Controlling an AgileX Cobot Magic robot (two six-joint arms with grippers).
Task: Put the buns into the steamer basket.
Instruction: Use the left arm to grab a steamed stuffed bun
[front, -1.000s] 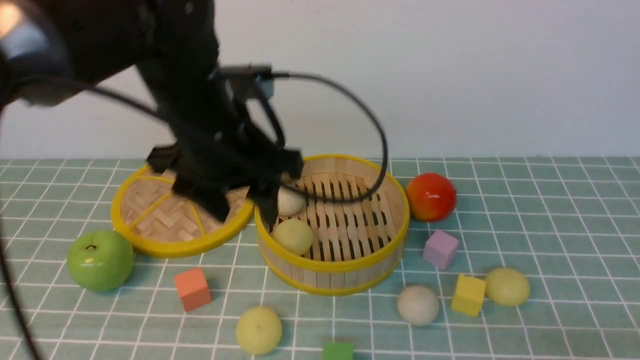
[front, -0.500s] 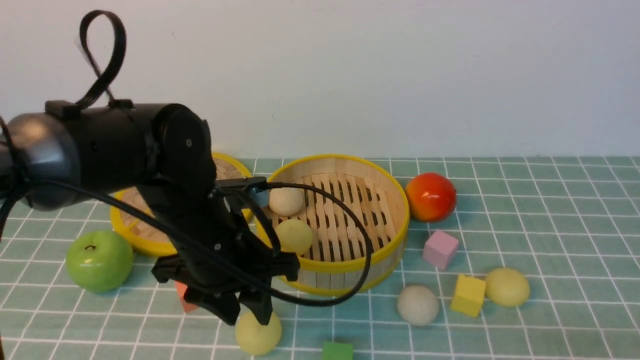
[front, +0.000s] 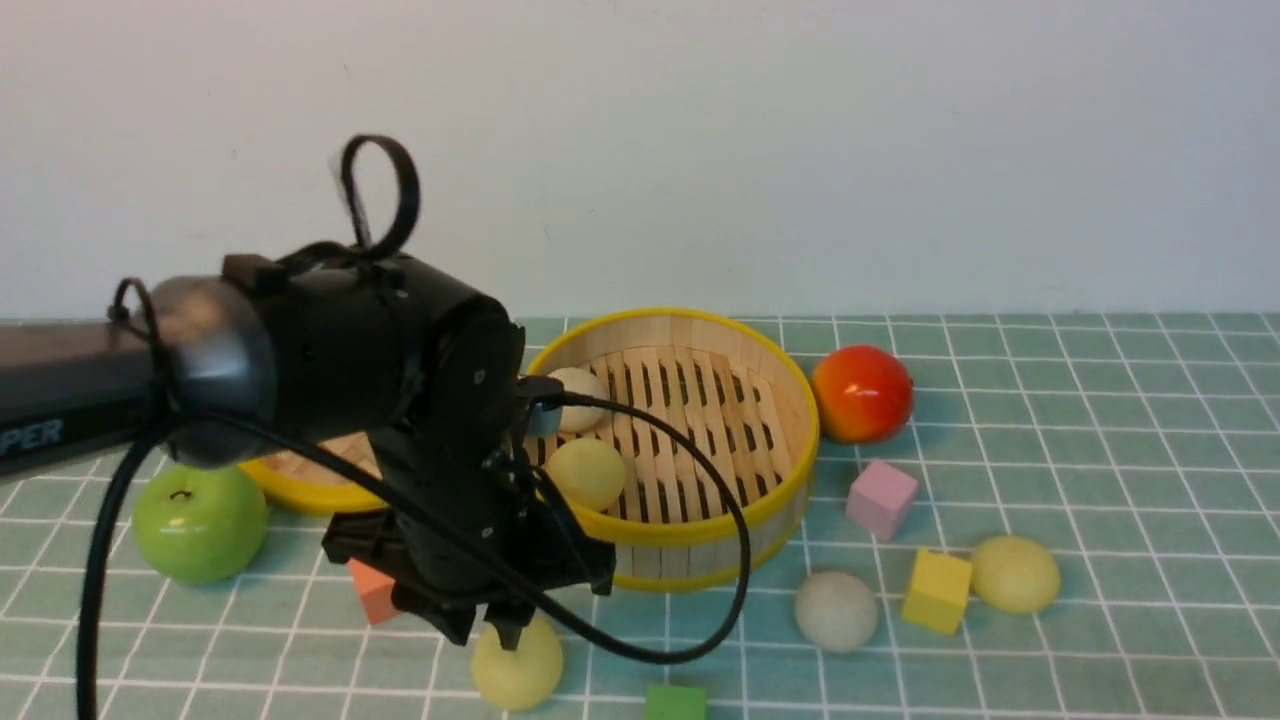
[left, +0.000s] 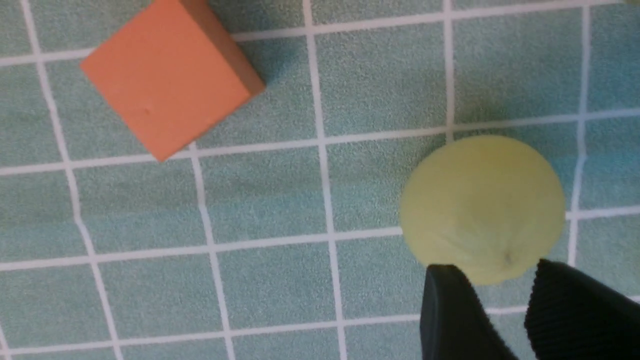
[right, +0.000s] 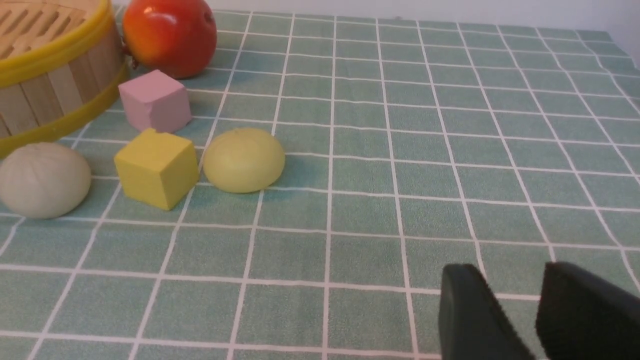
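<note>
The steamer basket (front: 690, 530) stands mid-table with an off-white bun (front: 578, 383) and a yellow-green bun (front: 587, 471) inside. Three more buns lie on the cloth: a yellow-green one (front: 520, 675) at the front, an off-white one (front: 835, 608), and a yellow-green one (front: 1013, 573). My left gripper (front: 490, 632) hangs just over the front bun (left: 482, 205). Its jaws stand partly open, tips at the bun's near edge, narrower than the bun and gripping nothing (left: 495, 272). My right gripper (right: 505, 280) is open over bare cloth, far from the buns (right: 244, 160) (right: 42, 180).
The flat lid (front: 290, 475) lies behind my left arm, next to a green apple (front: 198, 520). A red apple (front: 862, 393) sits right of the basket. Orange (front: 372, 590), pink (front: 880, 497), yellow (front: 937, 590) and green (front: 675, 703) cubes are scattered around the buns.
My left arm has come almost straight down to the front yellow-green bun, and its jaws have narrowed. The buns and the right gripper have not moved.
</note>
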